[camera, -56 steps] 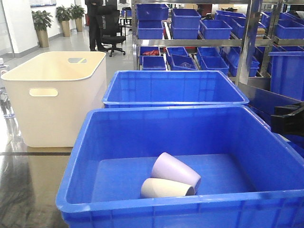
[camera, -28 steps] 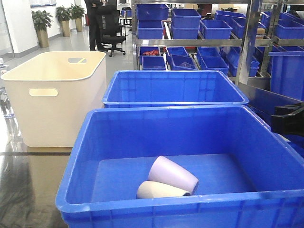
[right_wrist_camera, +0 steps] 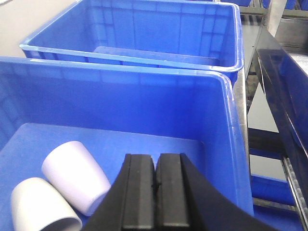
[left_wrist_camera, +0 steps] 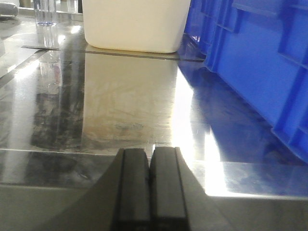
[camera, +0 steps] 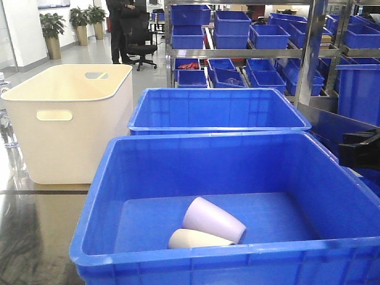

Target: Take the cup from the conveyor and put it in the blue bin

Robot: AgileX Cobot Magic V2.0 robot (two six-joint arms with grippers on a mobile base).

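Observation:
The near blue bin (camera: 196,140) holds two cups lying on their sides: a lilac cup (camera: 214,219) leaning on a cream cup (camera: 199,239). In the right wrist view the lilac cup (right_wrist_camera: 74,175) and the cream cup (right_wrist_camera: 41,207) lie at the lower left on the floor of the bin (right_wrist_camera: 144,106). My right gripper (right_wrist_camera: 156,161) is shut and empty above the bin's right part, right of the cups. My left gripper (left_wrist_camera: 150,156) is shut and empty, low over a glossy table top left of the bin's outer wall (left_wrist_camera: 255,62). The conveyor shows at the right.
A second blue bin (camera: 219,110) stands behind the near one. A cream tub with handle slots (camera: 68,119) stands to the left. Racks of blue crates (camera: 249,35) fill the back. A dark glossy slanted conveyor (right_wrist_camera: 284,91) runs along the right.
The two cups have slid a little to the left and toward the front inside the bin. The black arm part at the right edge has not moved.

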